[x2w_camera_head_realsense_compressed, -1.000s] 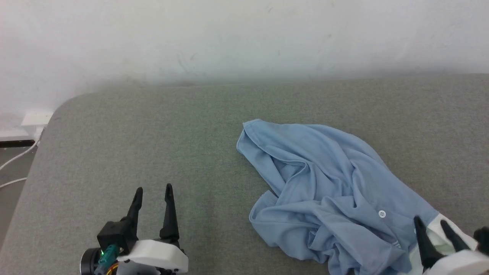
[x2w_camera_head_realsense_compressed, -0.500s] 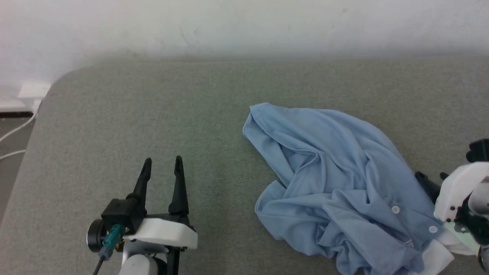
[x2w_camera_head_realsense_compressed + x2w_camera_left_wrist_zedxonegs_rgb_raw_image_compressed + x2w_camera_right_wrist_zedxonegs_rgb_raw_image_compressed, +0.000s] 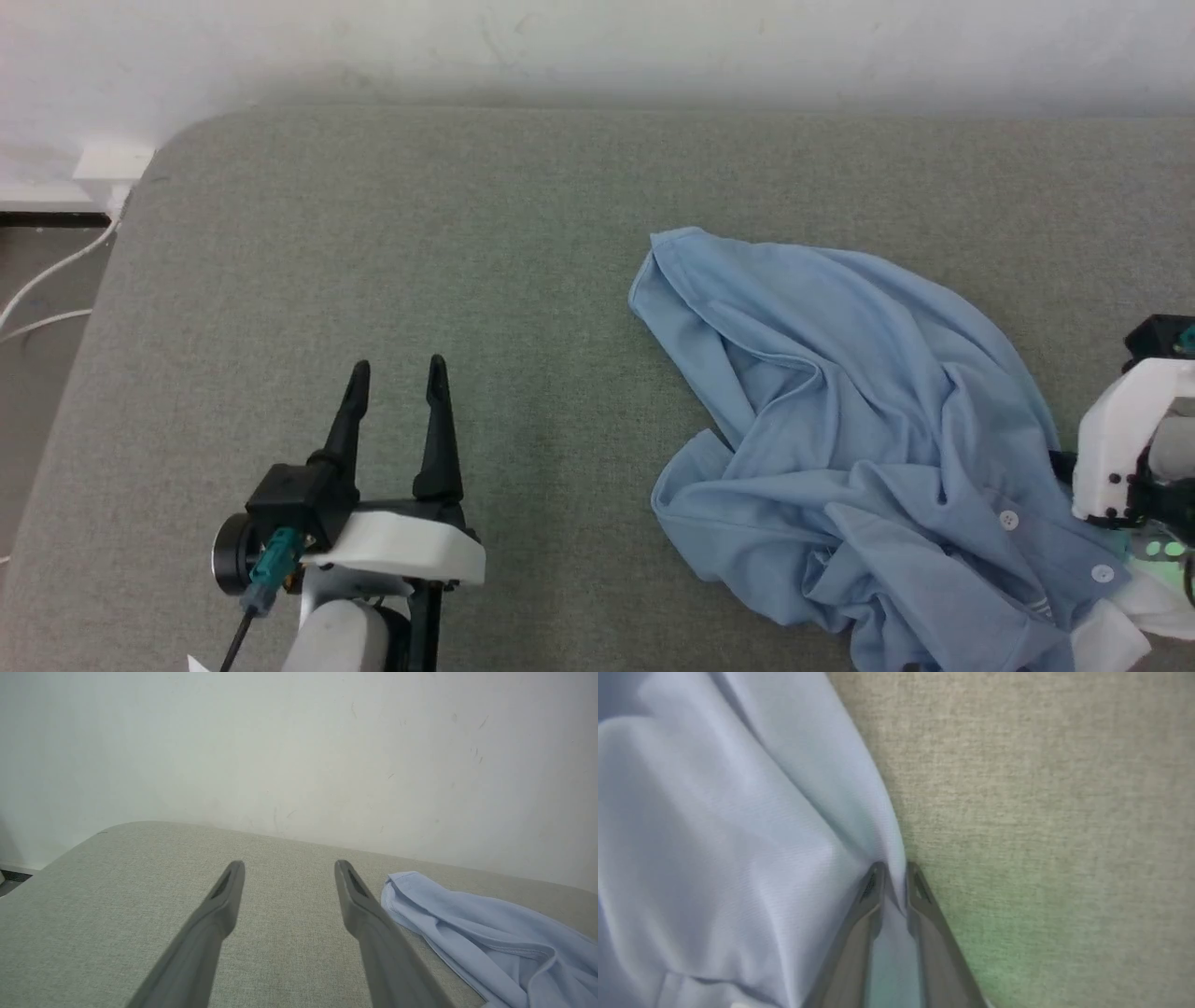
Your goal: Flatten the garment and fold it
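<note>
Item 1, your right gripper (image 3: 893, 873): fingers drawn nearly together, nipping a fold at the edge of the shirt (image 3: 714, 835), with pale cloth showing in the slit behind the tips. In the head view you see its white housing (image 3: 1120, 448) at the right border, against the shirt's right edge, fingertips hidden there. A green glow (image 3: 994, 952) falls on the surface beside it. Item 2, your left gripper (image 3: 397, 369): fingers parted wide, nothing between them, pointing toward the wall (image 3: 560, 37) over the bare grey surface (image 3: 420, 233), well left of the shirt. Item 3, the shirt: light blue, crumpled, lying on the right half of the surface. It runs from a hemmed corner (image 3: 658, 245) near the middle down to the lower right border; deep creases cross it and the lower part is bunched. You have two white buttons (image 3: 1008, 520) close to the right gripper and a white part (image 3: 1106, 644) at the bottom right. Item 4, the surface: grey-green weave, with a rounded corner at upper left. Item 5, the wall: off-white, scuffed, directly behind the surface. Item 6, left margin: white cables (image 3: 47, 280) on a dark floor (image 3: 37, 392) and a white box (image 3: 112, 161) at the wall's foot.
</note>
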{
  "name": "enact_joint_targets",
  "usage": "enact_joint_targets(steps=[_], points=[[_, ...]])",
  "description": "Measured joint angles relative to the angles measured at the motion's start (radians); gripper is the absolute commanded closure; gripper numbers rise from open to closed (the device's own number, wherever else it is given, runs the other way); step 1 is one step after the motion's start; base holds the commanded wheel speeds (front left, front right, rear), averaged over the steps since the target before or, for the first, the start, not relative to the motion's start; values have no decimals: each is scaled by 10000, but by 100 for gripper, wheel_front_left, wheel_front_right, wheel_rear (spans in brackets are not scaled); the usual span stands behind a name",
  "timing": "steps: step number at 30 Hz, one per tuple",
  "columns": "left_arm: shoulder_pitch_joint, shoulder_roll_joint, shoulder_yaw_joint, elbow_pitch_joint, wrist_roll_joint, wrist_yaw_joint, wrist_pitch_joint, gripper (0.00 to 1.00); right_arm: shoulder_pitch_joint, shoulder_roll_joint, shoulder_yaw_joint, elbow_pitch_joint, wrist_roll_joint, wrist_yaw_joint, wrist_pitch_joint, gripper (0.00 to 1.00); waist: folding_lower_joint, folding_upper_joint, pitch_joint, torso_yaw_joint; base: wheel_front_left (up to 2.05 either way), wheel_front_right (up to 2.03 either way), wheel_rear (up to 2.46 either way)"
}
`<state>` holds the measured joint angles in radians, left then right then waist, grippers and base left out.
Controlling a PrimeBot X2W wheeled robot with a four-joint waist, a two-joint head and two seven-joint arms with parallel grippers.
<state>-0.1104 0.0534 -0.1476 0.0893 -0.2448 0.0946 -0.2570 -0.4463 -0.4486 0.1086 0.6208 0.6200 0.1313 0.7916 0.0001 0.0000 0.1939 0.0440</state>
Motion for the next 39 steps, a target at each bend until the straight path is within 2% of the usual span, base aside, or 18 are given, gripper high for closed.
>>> enact_joint_targets(steps=[2,4,9,11,13,16,20,23,26,27,28,34,37,39], points=[[3,-6,36,12,0,36,0,0,24,33,198,-190,56,0,-245,100,1,0,-102,-13,0,0,0],[12,-10,105,38,0,42,0,0,117,61,332,-487,-115,2,-1191,100,1,0,-241,-57,0,0,0],[143,-12,196,52,8,44,0,0,-39,-81,-211,-1469,-1825,4,-4334,100,1,0,-633,-235,0,0,0],[242,-12,257,54,19,44,0,0,-45,-36,-522,-2044,-2573,4,-5187,100,-1,0,-765,-345,0,0,0],[320,-12,286,58,21,44,0,0,116,113,-610,-2782,-3122,4,-5517,100,0,0,-892,-451,0,0,0],[457,-15,322,58,19,44,0,0,1175,504,-472,-4253,-3726,4,-5225,100,-1,0,-1078,-601,0,0,0],[541,-19,343,56,19,40,0,0,3801,1216,-297,-6130,-3902,6,-3783,100,-1,0,-1247,-780,0,0,0],[638,-21,336,75,17,31,0,0,5849,1873,-290,-7020,-3858,6,-2836,100,-2,0,-1349,-858,0,0,0],[687,-23,322,138,17,23,0,0,7116,2543,-468,-7469,-3597,6,-2418,100,-2,0,-1410,-919,0,0,0],[687,-23,318,159,17,15,0,0,7342,2677,-539,-7589,-3551,4,-2426,63,-2,0,-1434,-932,0,0,0],[688,-25,320,178,17,15,0,0,7469,2867,-719,-7749,-3463,4,-2681,0,-2,0,-1454,-946,0,0,0],[689,-25,318,263,21,-56,0,0,7263,3281,-859,-8665,-3292,4,-4351,0,-2,0,-1556,-943,0,0,0],[690,-27,326,286,21,-56,0,0,6855,3099,-593,-8821,-3290,4,-4529,0,-2,0,-1557,-900,0,0,0],[692,-25,336,284,21,-56,0,0,6362,2661,-146,-8792,-3317,4,-4429,0,-1,0,-1528,-898,0,0,0]])
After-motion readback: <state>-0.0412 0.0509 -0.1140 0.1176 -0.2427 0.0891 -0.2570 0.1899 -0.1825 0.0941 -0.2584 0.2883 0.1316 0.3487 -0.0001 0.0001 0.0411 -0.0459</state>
